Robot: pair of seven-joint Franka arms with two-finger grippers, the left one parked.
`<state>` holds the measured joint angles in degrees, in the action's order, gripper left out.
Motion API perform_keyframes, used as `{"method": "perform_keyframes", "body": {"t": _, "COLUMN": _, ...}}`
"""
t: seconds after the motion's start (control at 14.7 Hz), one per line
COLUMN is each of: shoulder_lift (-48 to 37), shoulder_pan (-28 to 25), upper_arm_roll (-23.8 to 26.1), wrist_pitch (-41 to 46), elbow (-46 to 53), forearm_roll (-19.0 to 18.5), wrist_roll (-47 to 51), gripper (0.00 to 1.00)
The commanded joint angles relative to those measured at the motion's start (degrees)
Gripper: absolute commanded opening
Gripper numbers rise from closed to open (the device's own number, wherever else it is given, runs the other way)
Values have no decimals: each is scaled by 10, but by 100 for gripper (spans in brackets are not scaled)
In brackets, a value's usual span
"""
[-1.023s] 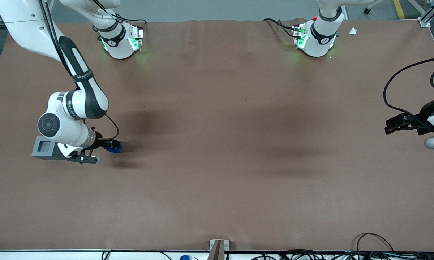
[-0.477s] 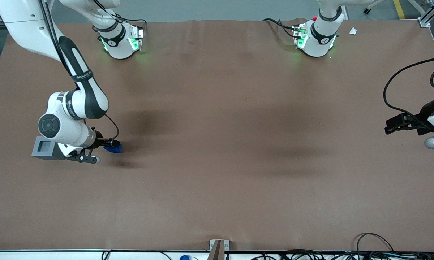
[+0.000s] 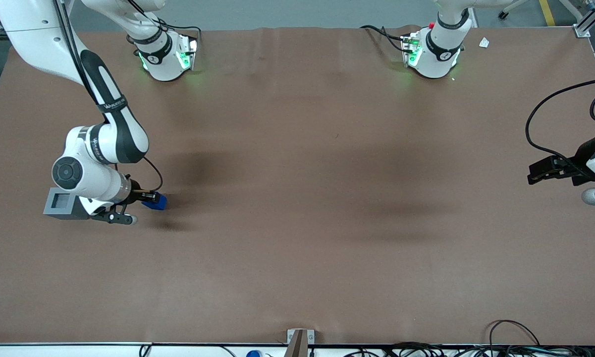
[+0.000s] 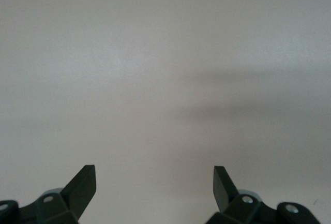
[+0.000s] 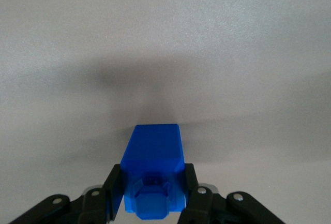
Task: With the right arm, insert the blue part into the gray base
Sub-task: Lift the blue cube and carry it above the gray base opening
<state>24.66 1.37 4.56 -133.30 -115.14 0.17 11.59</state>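
The right arm [image 3: 104, 144] reaches down at the working arm's end of the table. Its gripper [image 3: 151, 199] is shut on the blue part [image 3: 156, 201], holding it a little above the mat, with a shadow beneath. In the right wrist view the blue part [image 5: 153, 169] sits clamped between the two black fingers [image 5: 115, 185], its narrower knob facing the camera. The gray base [image 3: 61, 203] stands on the mat beside the wrist, its square recess facing up; the wrist partly covers one side of it.
A brown mat [image 3: 297, 198] covers the table. Both arm bases [image 3: 166, 54] stand at the edge farthest from the front camera. Cables [image 3: 505, 342] lie along the nearest edge, with a small bracket [image 3: 299, 339] at its middle.
The blue part has stayed in place while the gripper has closed further. The arm has barely moved.
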Motion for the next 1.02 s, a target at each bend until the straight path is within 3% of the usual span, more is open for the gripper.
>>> {"method": "perform_keyframes", "body": {"t": 0.0, "shoulder_lift": -1, "shoulder_pan": 2, "upper_arm_roll": 0, "wrist_pitch": -2, "elbow": -4, "forearm_roll": 5, "wrist_roll": 7, "gripper": 10}}
{"method": "perform_keyframes", "body": {"t": 0.14, "shoulder_lift": 4, "shoulder_pan": 3, "upper_arm_roll": 1, "wrist_pitch": 3, "elbow": 5, "forearm_roll": 5, "wrist_roll": 8, "gripper": 1}}
{"method": "perform_keyframes", "body": {"t": 0.27, "shoulder_lift": 4, "shoulder_pan": -1, "upper_arm_roll": 0, "wrist_pitch": 20, "elbow": 29, "forearm_roll": 5, "wrist_roll": 5, "gripper": 0}}
{"method": "perform_keyframes", "body": {"t": 0.61, "shoulder_lift": -4, "shoulder_pan": 7, "upper_arm_roll": -3, "wrist_pitch": 195, "elbow": 148, "forearm_roll": -30, "wrist_roll": -25, "gripper": 0}}
{"method": "perform_keyframes", "body": {"t": 0.95, "shoulder_lift": -26, "shoulder_pan": 67, "upper_arm_roll": -3, "wrist_pitch": 230, "elbow": 173, "forearm_roll": -32, "wrist_roll": -138, "gripper": 0}}
